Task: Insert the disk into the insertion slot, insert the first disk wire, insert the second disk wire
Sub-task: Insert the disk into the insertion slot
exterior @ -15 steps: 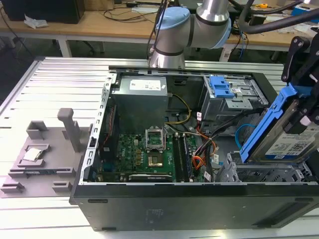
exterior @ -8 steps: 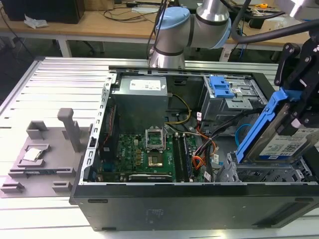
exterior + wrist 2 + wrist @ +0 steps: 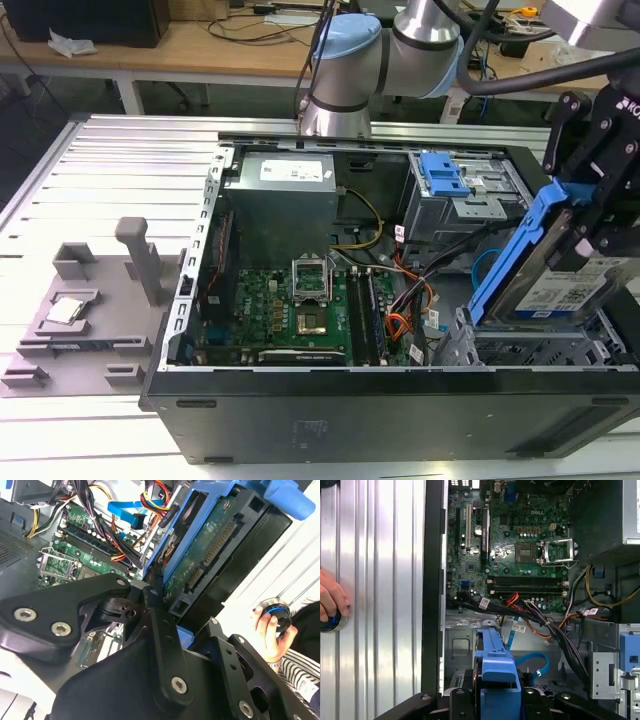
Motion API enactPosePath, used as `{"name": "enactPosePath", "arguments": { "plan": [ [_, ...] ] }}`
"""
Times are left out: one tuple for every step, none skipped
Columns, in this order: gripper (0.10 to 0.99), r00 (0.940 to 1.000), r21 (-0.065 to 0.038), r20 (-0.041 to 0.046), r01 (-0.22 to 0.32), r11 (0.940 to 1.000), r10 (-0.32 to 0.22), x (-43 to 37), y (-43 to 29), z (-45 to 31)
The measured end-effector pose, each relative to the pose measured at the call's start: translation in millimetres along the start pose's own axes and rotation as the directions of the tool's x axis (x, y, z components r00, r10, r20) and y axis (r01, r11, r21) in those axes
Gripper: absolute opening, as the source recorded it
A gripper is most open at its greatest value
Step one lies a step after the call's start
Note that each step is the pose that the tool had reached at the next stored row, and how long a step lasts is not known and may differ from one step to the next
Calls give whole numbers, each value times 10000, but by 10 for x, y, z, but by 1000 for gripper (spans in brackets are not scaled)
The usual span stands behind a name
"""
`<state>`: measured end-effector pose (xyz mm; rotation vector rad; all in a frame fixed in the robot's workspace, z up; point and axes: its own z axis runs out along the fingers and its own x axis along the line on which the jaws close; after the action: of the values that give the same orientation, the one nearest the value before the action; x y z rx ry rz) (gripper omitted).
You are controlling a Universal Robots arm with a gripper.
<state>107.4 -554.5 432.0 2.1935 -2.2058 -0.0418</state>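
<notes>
Exterior view, left to right. Far left: grey tray (image 3: 95, 335) on the table, small chip (image 3: 65, 310) in it. Centre: open computer case (image 3: 400, 415) holding the circuit board (image 3: 280, 300). Right of centre: orange-red wires (image 3: 397, 325) and blue cable (image 3: 486, 265) lie loose in the case, just left of the slot. Lower right: slot (image 3: 530, 350), disk not seated. Gripper (image 3: 590, 215) clamped on the disk (image 3: 565, 290), directly above the slot. Disk's long axis is steeply tilted, low end toward the slot. Contact: can't tell.
</notes>
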Motion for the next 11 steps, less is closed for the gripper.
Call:
{"name": "enactPosePath", "arguments": {
  "plan": [
    [365, 10000, 0, 1, 4, 10000, -4, -1, 0, 15],
    [365, 10000, 1, 0, 5, 10000, -5, -1, -1, 26],
    [365, 10000, 0, -1, 6, 10000, -6, -1, -1, 50],
    [365, 10000, 0, 0, 7, 10000, -7, -1, -2, 78],
    [365, 10000, 0, 0, 7, 10000, -7, -1, -2, 99],
    [365, 10000, 0, 0, 7, 10000, -7, -2, -2, 130],
    [365, 10000, 0, -1, 7, 10000, -7, -2, -4, 161],
    [365, 10000, 0, -1, 7, 10000, -7, -2, -4, 178],
    [365, 10000, 0, -1, 7, 10000, -7, -2, -4, 185],
    [365, 10000, 0, -1, 7, 10000, -7, -1, -5, 198],
    [365, 10000, 0, -1, 7, 10000, -7, -2, -6, 230]
  ]
}}
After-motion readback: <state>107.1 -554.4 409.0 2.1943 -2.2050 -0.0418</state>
